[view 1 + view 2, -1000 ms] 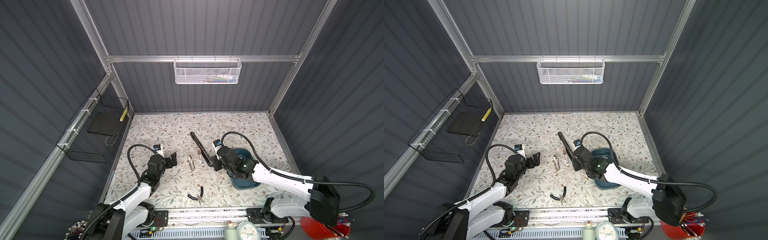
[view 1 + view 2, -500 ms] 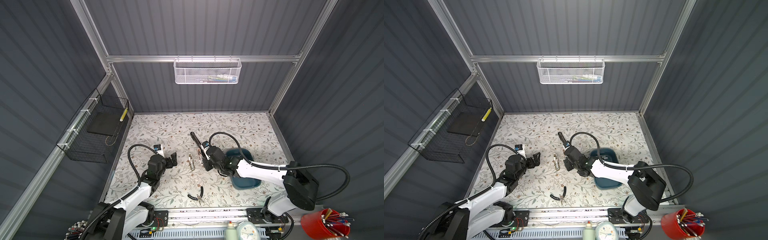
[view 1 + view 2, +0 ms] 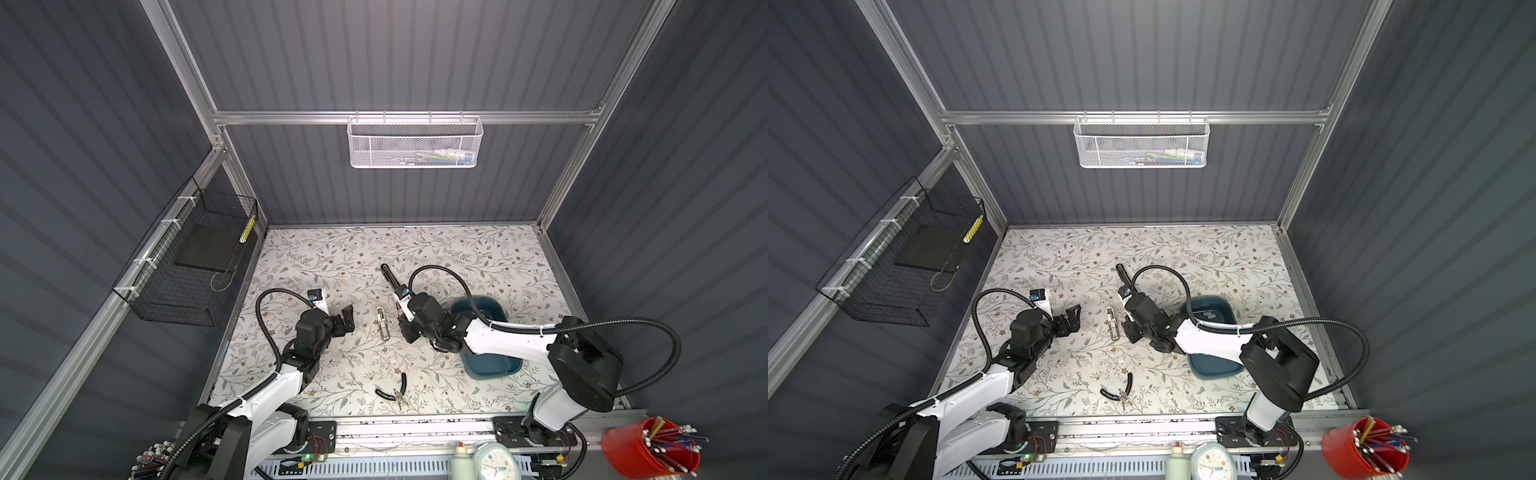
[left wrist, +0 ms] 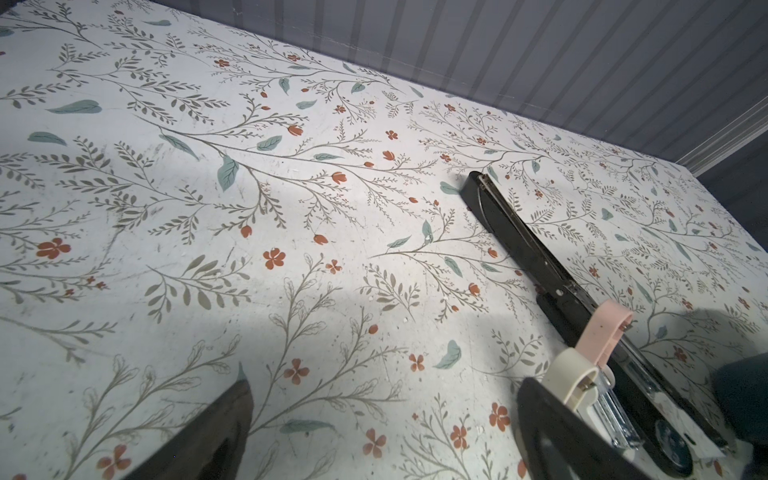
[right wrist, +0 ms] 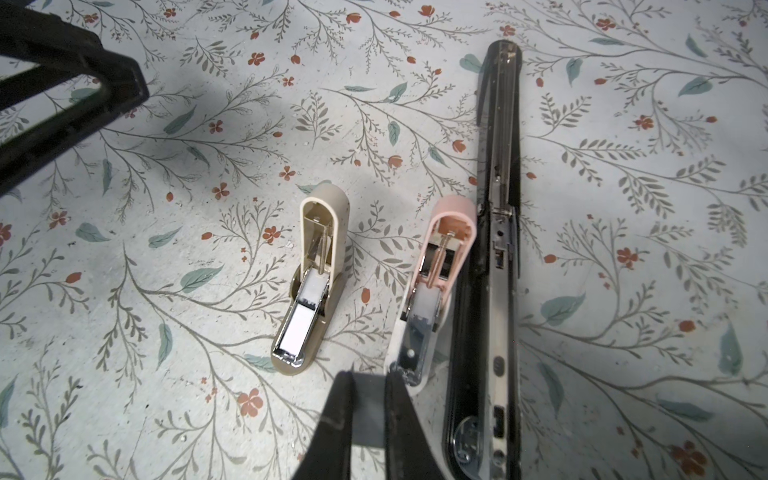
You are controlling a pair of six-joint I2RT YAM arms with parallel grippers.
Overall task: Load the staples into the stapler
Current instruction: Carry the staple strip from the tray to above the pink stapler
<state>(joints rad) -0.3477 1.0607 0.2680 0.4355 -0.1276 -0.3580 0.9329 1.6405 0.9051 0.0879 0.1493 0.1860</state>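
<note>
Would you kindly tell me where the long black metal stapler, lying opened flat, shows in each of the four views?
In a top view: long black metal stapler, mid-table, slanting toward the back wall.
In a top view: same spot.
Left wrist: in view, stretching toward the back wall.
Right wrist: in view, lengthwise, stretching away from the camera.
Shared landmark: the small beige plastic stapler beside it.

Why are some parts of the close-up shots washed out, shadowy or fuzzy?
Right wrist view: glare whitens the shiny metal inside the beige stapler, and the right end effector, close to the lens, looks dark and soft. Left wrist view: patchy shade lies across the table, and the left end effector has soft-edged fingers. Both top views: fairly even light.
</note>
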